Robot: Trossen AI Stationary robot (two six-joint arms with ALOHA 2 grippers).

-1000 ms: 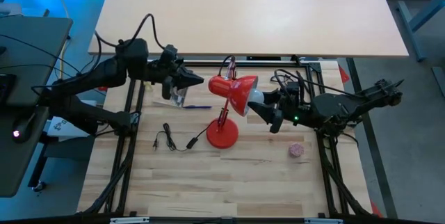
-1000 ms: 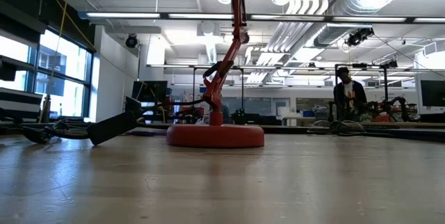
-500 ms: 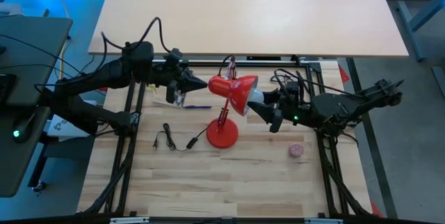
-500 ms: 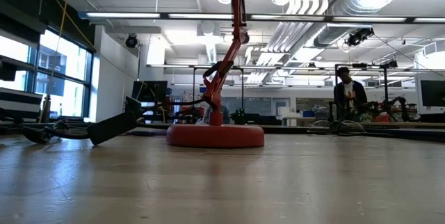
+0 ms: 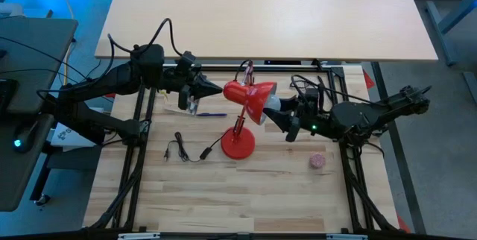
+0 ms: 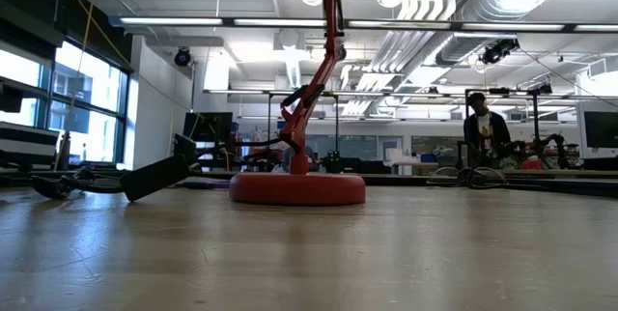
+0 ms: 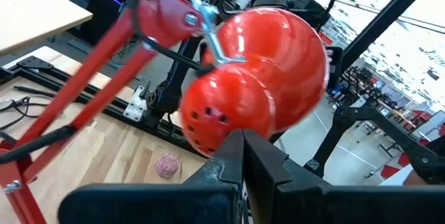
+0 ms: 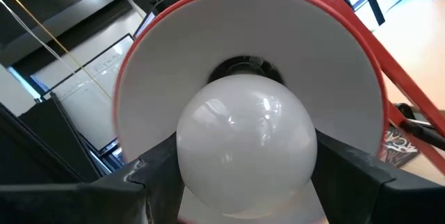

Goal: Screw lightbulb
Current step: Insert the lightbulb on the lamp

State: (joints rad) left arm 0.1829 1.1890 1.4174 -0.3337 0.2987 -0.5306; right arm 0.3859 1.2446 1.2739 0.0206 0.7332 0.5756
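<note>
High view: the red lamp stands near the middle of the table, its shade tipped toward 3 o'clock. The right tool comes in from 3 o'clock and holds the lightbulb at the mouth of the shade. The left tool sits at 9 o'clock of the shade, its fingers pressed together, tip touching or just beside the shade's back, likely bracing it. A small pink ball lies on the table at about 4 o'clock from the lamp base, well apart. By my reading the bulb is delivered to the socket and the screwing is under way or about to start; seating it fully and letting go remain.

Low view: only the lamp's base and lower arm show on the table; shade, bulb and both tools are cut off above the frame. A person stands far back in the room.

Left wrist view: the closed left tool points at the red shade from behind. Whether it truly touches is hard to tell. The bulb is hidden by the shade.

Right wrist view: the right tool grips the lightbulb by its globe, jaws moderately spread on either side. The bulb points into the white inside of the shade, in line with the dark socket. The screw base is hidden behind the globe, so how far the threads have engaged cannot be judged.
</note>
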